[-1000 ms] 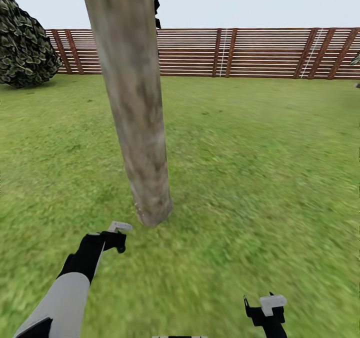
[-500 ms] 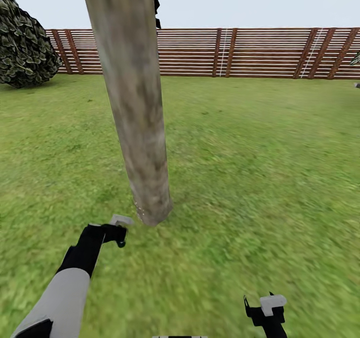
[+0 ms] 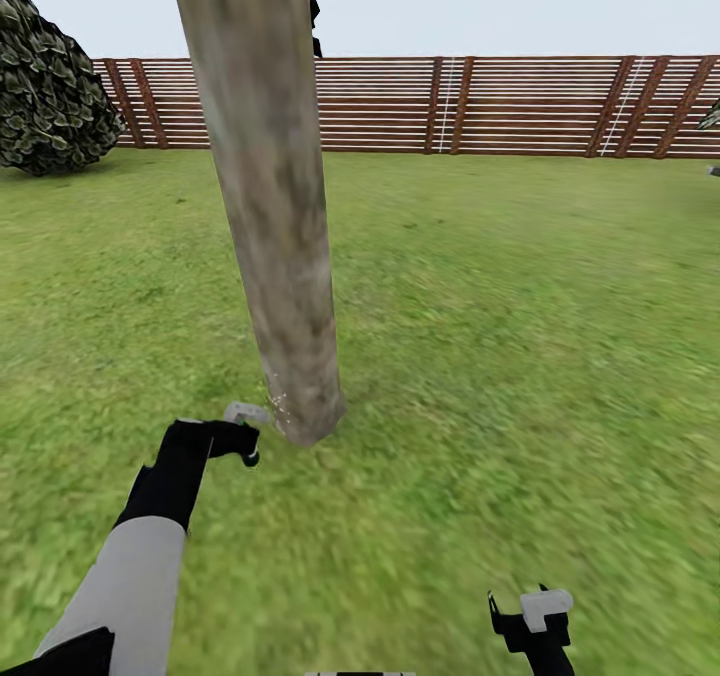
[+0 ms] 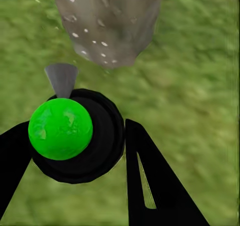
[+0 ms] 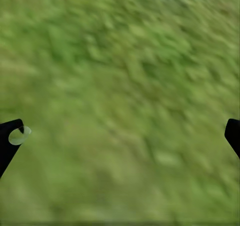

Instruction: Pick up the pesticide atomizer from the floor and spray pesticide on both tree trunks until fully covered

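Observation:
A thick grey-brown tree trunk point(image 3: 275, 206) rises from the lawn just ahead, leaning slightly. Its foot point(image 4: 107, 20) carries small white specks. My left gripper point(image 3: 235, 441) is low over the grass close to the trunk's base, shut on the pesticide atomizer point(image 4: 75, 136). The atomizer has a black body with a bright green ball on it, and its grey nozzle point(image 4: 61, 78) points at the trunk's foot. In the head view the pale part of my left gripper almost touches the bark. My right gripper point(image 3: 530, 621) hangs open over bare grass point(image 5: 120, 60), holding nothing.
Green lawn point(image 3: 520, 336) spreads to the right and behind the trunk. A brown slatted fence point(image 3: 480, 106) closes the far side. A dark leafy bush point(image 3: 50, 86) sits at the far left by the fence.
My left gripper has moved forward with the atomizer, from a little short of the trunk's base to right beside it. The right arm has stayed put.

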`<state>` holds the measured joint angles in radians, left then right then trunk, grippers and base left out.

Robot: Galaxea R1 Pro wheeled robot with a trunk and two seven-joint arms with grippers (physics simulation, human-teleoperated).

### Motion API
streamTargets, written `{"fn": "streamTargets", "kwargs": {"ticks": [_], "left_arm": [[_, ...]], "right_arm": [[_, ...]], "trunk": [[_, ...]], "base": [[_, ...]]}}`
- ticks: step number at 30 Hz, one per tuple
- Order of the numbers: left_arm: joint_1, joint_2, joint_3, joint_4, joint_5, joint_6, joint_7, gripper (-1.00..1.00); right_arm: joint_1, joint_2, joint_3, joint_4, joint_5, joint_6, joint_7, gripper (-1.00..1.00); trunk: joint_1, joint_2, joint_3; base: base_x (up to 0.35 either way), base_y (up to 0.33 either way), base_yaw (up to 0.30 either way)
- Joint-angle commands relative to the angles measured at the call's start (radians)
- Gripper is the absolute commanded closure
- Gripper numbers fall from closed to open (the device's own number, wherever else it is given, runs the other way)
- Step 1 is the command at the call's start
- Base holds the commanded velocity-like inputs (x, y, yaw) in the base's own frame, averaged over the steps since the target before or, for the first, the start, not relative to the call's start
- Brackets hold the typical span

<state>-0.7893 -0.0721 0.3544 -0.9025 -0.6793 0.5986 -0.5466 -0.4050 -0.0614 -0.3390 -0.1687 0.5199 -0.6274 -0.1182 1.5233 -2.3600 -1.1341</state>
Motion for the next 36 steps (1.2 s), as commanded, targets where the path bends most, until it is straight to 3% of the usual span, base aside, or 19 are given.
{"fn": "streamTargets", "kwargs": {"ticks": [1, 5, 6, 9, 13, 19, 23, 24, 26, 28, 29, 32, 34, 36], "left_arm": [[-0.002, 0.001, -0.001, -0.002, -0.001, 0.003, -0.009, 1.00], [0.004, -0.005, -0.008, -0.001, -0.004, 0.002, -0.025, 1.00], [0.005, -0.008, -0.021, 0.002, -0.004, 0.002, -0.027, 1.00], [0.005, -0.013, -0.110, 0.008, 0.003, 0.009, -0.032, 1.00], [-0.005, -0.004, -0.121, 0.000, 0.047, 0.011, -0.032, 1.00], [-0.022, 0.080, -0.095, -0.003, 0.066, 0.016, -0.032, 1.00], [-0.022, 0.065, -0.108, -0.004, 0.064, 0.017, -0.051, 1.00], [-0.024, 0.040, -0.129, -0.005, 0.063, 0.018, -0.099, 1.00], [-0.025, 0.023, -0.144, -0.021, 0.062, 0.021, -0.139, 1.00], [-0.028, 0.027, -0.145, -0.037, 0.062, 0.041, -0.148, 1.00], [-0.051, 0.047, -0.142, -0.051, 0.061, 0.077, -0.154, 1.00], [-0.084, 0.089, -0.140, -0.057, 0.063, 0.094, -0.157, 1.00], [-0.108, 0.108, -0.141, -0.060, 0.064, 0.114, -0.161, 1.00], [-0.114, 0.109, -0.144, -0.061, 0.064, 0.128, -0.162, 1.00]], "right_arm": [[0.000, 0.000, 0.000, 0.000, 0.000, 0.000, 0.000, -1.00], [0.000, 0.000, 0.000, 0.000, 0.000, 0.000, 0.000, -1.00], [0.000, 0.000, 0.000, 0.000, 0.000, 0.000, 0.000, -1.00], [0.000, 0.000, 0.000, 0.000, 0.000, 0.000, 0.000, -1.00], [0.000, 0.000, 0.000, 0.000, 0.000, 0.000, 0.000, -1.00], [0.000, 0.000, 0.000, 0.000, 0.000, 0.000, 0.000, -1.00], [0.000, 0.000, 0.000, 0.000, 0.000, 0.000, 0.000, -1.00], [0.000, 0.000, 0.000, 0.000, 0.000, 0.000, 0.000, -1.00], [0.000, 0.000, 0.000, 0.000, 0.000, 0.000, 0.000, -1.00], [0.000, 0.000, 0.000, 0.000, 0.000, 0.000, 0.000, -1.00], [0.000, 0.000, 0.000, 0.000, 0.000, 0.000, 0.000, -1.00], [0.000, 0.000, 0.000, 0.000, 0.000, 0.000, 0.000, -1.00], [0.000, -0.001, 0.000, 0.000, 0.000, 0.000, 0.000, -1.00], [0.000, -0.001, 0.000, 0.000, 0.000, 0.000, 0.000, -1.00]], "trunk": [[0.000, 0.000, 0.000], [0.000, 0.000, 0.000], [0.000, 0.000, 0.000], [0.000, 0.000, 0.000], [0.000, 0.000, 0.000], [0.000, 0.000, 0.000], [0.000, 0.000, 0.000], [0.000, 0.000, 0.000], [0.000, 0.000, 0.000], [0.000, 0.000, 0.000], [0.000, 0.000, 0.000], [0.000, 0.000, 0.000], [0.000, 0.000, 0.000], [0.000, 0.000, 0.000]], "base": [[0.000, 0.000, 0.000], [0.000, 0.000, 0.000], [0.000, 0.000, 0.000], [0.000, 0.000, 0.000], [0.000, 0.000, 0.000], [0.000, 0.000, 0.000], [0.000, 0.000, 0.000], [0.000, 0.000, 0.000], [0.000, 0.000, 0.000], [0.000, 0.000, 0.000], [0.000, 0.000, 0.000], [0.000, 0.000, 0.000], [0.000, 0.000, 0.000], [0.000, 0.000, 0.000]]}}
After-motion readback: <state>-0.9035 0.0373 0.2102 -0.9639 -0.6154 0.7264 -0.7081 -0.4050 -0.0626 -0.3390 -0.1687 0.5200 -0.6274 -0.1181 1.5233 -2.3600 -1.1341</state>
